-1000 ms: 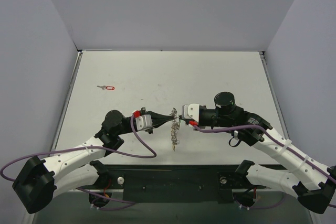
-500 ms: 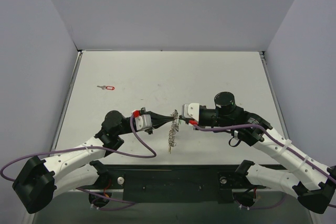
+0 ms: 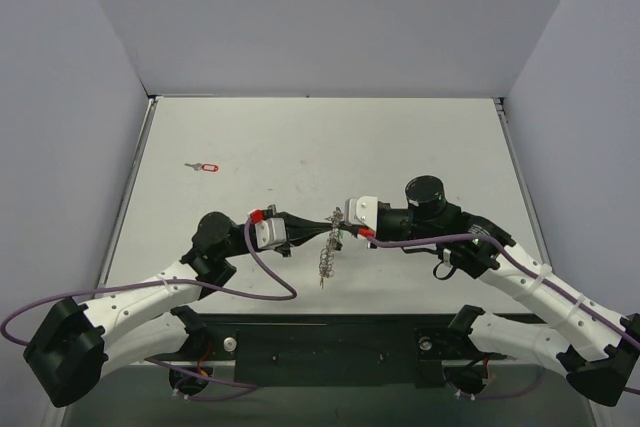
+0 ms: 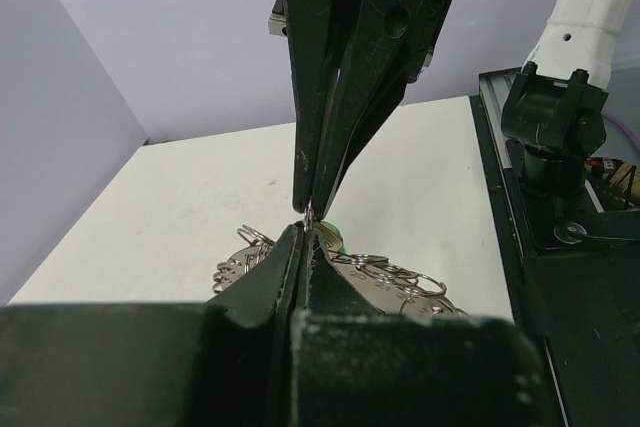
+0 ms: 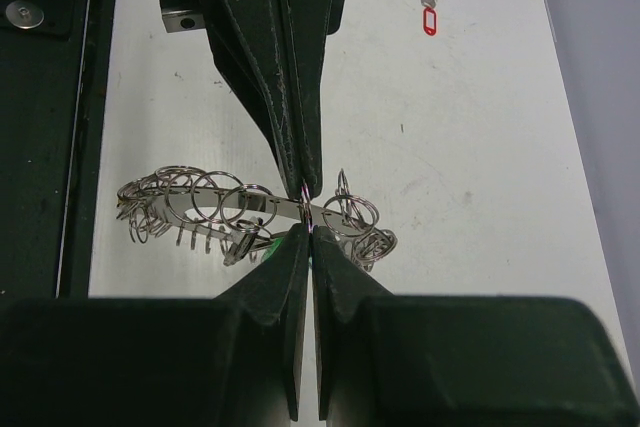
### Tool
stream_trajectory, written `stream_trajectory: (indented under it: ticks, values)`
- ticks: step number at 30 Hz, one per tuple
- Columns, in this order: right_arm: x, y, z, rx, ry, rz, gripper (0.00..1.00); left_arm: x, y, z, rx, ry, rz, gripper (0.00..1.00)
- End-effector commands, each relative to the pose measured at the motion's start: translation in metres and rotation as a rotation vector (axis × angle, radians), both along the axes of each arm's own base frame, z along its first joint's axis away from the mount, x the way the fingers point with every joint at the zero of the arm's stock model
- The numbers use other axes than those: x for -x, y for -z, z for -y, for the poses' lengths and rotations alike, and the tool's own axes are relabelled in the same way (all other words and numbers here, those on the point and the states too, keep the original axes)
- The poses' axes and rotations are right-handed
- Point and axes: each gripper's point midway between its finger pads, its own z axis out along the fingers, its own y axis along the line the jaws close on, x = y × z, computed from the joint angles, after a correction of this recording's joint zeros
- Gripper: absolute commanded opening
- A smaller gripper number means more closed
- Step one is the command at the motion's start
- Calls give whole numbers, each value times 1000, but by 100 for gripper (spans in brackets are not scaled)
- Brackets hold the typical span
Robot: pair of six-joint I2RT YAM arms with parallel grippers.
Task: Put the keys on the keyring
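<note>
The keyring [image 3: 327, 253], a flat silvery band hung with several small split rings, dangles between my two grippers over the table's near middle. The left gripper [image 3: 331, 223] and the right gripper [image 3: 342, 220] meet tip to tip, both shut on one small ring at the keyring's upper end. In the left wrist view the left gripper [image 4: 305, 231] faces the right fingers [image 4: 330, 127], with the keyring [image 4: 400, 282] below. The right gripper [image 5: 308, 232] pinches at the keyring [image 5: 200, 205]. The green key [image 5: 270, 249] [image 4: 335, 238] peeks out beside the pinch. The red key [image 3: 203, 167] [image 5: 430, 19] lies alone far left.
The white table [image 3: 420, 147] is walled by lilac panels on three sides. A black rail [image 3: 330, 342] with the arm bases runs along the near edge. Purple cables [image 3: 270, 277] loop beside both arms.
The two joined grippers have shifted slightly left. The hanging lower end of the keyring has swung a little to the left.
</note>
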Motion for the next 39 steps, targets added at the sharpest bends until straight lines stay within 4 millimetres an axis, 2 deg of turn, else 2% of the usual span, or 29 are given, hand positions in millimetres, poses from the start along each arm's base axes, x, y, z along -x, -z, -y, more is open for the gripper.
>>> stream_trajectory:
  ticks: [1,17,39]
  values:
    - [4,-9,-10,-53,-33,1,0,9,-34,-3,100,25,83,0]
    - [8,-21,-14,-93,-45,-17,0,4,-23,3,35,15,68,0]
    - [11,-17,-16,-80,-53,-34,0,3,-18,6,0,6,66,0]
